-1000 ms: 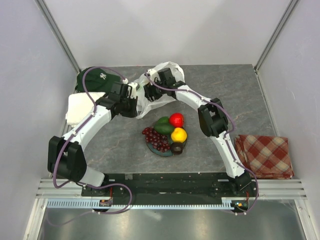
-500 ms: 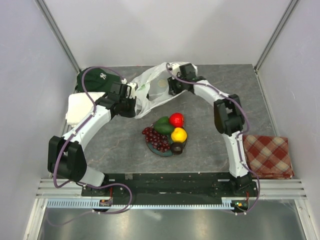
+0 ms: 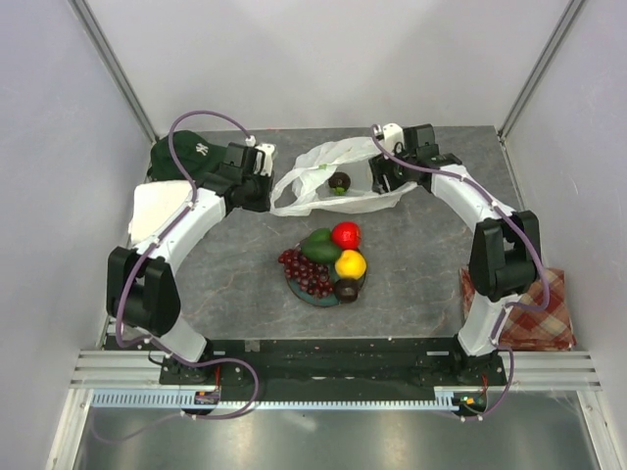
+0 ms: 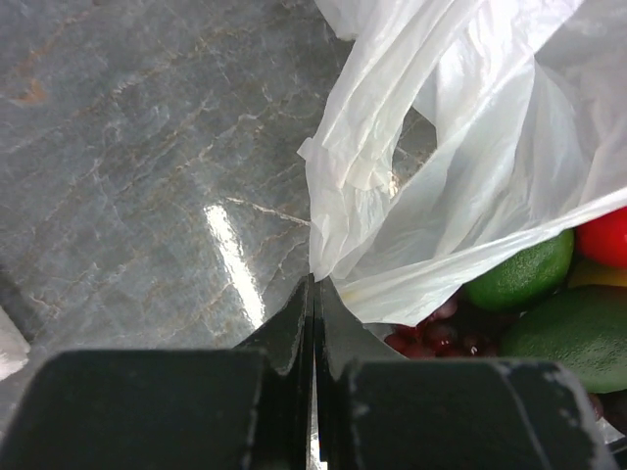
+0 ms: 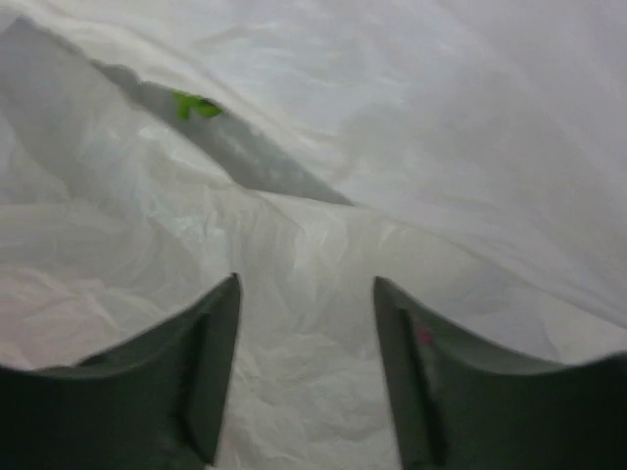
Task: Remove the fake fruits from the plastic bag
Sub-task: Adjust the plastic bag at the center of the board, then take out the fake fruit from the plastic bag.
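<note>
The white plastic bag (image 3: pixel 315 160) lies stretched across the back of the table between my two grippers. A dark round fruit (image 3: pixel 339 181) shows in its middle. My left gripper (image 3: pixel 267 196) is shut on the bag's left edge (image 4: pixel 338 235), the film bunching right at the jaw tips (image 4: pixel 315 280). My right gripper (image 3: pixel 380 177) is at the bag's right end, its jaws open (image 5: pixel 306 284) with crinkled white film (image 5: pixel 313 372) filling the gap. On the teal plate (image 3: pixel 315 299) sit grapes (image 3: pixel 306 272), a green fruit (image 3: pixel 319 245), a red apple (image 3: pixel 345 234), a yellow fruit (image 3: pixel 350 263) and a dark brown one (image 3: pixel 347 289).
A dark green cap (image 3: pixel 184 157) and a white folded item (image 3: pixel 155 211) lie at the back left beside my left arm. A red checked cloth (image 3: pixel 524 313) lies at the right, partly under my right arm. Grey walls close in the table.
My right gripper has swung right and toward the back, drawing the bag out flat. The left gripper shifted back a little, still shut. The dark fruit now shows in the bag.
</note>
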Robot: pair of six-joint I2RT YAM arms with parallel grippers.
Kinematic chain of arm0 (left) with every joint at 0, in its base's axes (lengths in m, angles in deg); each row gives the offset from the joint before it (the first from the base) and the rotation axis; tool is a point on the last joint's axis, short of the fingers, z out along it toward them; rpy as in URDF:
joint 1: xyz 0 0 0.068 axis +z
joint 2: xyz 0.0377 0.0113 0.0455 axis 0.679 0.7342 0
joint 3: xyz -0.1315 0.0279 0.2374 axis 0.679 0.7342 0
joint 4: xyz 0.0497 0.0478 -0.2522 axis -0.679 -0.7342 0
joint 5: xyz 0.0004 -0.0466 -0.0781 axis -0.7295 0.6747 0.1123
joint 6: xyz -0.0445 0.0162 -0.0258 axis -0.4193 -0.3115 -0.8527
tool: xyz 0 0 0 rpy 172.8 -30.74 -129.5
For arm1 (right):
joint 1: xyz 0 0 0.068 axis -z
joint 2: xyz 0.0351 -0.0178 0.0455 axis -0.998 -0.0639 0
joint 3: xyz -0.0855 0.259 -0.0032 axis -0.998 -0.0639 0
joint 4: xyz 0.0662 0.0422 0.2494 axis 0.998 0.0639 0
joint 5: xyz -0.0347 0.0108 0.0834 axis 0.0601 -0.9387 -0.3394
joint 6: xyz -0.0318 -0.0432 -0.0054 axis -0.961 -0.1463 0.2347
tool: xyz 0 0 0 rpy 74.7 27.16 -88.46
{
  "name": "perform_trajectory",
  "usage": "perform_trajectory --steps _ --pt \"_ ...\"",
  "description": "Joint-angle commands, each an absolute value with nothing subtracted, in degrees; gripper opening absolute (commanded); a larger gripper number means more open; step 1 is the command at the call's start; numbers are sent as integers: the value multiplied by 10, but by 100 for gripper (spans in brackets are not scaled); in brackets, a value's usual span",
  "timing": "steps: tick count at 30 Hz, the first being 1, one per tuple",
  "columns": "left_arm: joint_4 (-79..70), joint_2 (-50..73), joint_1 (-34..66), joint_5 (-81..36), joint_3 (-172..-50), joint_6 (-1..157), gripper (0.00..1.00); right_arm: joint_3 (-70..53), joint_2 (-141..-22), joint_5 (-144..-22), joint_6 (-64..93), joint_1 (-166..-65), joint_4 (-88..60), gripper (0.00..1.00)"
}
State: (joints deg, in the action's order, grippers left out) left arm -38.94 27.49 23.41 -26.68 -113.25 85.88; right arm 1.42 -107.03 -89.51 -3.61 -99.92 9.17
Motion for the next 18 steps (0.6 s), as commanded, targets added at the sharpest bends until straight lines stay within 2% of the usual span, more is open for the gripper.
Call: perform_trajectory --steps 1,3,10,11,18 --pt "-395 283 239 -300 -1159 878 2 17 -1052 -968 -110 -1043 113 73" --pt "-397 302 239 -304 -1167 879 1 47 -1079 -973 -119 -1061 110 80" --pt "-396 312 236 -286 -1168 869 2 194 -1219 -930 -46 -1091 111 93" --pt "-396 313 234 -283 -1166 869 2 214 -1231 -926 -46 -1095 111 98" --pt "-396 310 233 -283 -1165 868 2 229 -1280 -859 -43 -1108 109 98"
